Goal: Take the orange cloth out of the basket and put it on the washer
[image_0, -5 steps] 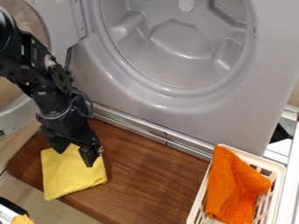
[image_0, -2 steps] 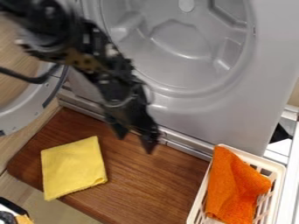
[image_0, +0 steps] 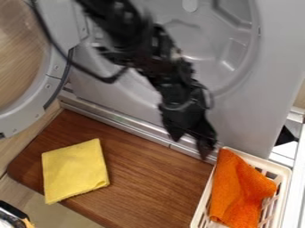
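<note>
Brown wooden board (image_0: 152, 180) under a yellow cloth (image_0: 74, 170), beside the grey washer (image_0: 265, 89); gripper (image_0: 191, 148) moderately wide.

The arm (image_0: 170, 73) is matt black all over, built of blocky, knobbly segments with small pale flecks about the joints. A thick black cable (image_0: 109, 80) sags in a loop off its side, and a thinner wire (image_0: 210, 95) bows out above the black hand (image_0: 191, 146), whose two angular fingers (image_0: 205, 143) taper to points.
</note>
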Robot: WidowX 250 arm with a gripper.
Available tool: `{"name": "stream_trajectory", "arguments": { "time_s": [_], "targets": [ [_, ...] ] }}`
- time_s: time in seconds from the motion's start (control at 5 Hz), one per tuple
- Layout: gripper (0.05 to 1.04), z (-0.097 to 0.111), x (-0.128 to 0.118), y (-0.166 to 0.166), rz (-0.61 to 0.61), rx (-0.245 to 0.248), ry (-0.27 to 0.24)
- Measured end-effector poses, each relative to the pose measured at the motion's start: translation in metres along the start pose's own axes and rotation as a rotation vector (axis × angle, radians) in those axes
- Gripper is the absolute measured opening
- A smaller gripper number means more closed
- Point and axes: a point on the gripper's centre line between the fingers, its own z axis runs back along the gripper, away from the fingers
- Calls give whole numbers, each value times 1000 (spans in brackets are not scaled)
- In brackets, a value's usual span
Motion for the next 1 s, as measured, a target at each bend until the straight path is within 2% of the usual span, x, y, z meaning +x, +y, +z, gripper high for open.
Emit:
{"name": "stream_trajectory", "arguments": {
  "time_s": [0.2,0.4,0.6,0.8,1.0],
  "targets": [
    [999,-15,11,-24,-79,-35,30],
    [999,-28,10,-45,-141,-52,74],
    [999,-35,9,-48,-141,-47,98],
    [999,-45,-5,-44,-120,-23,159],
    [999,-50,-18,-41,-103,-21,202]
  ]
}}
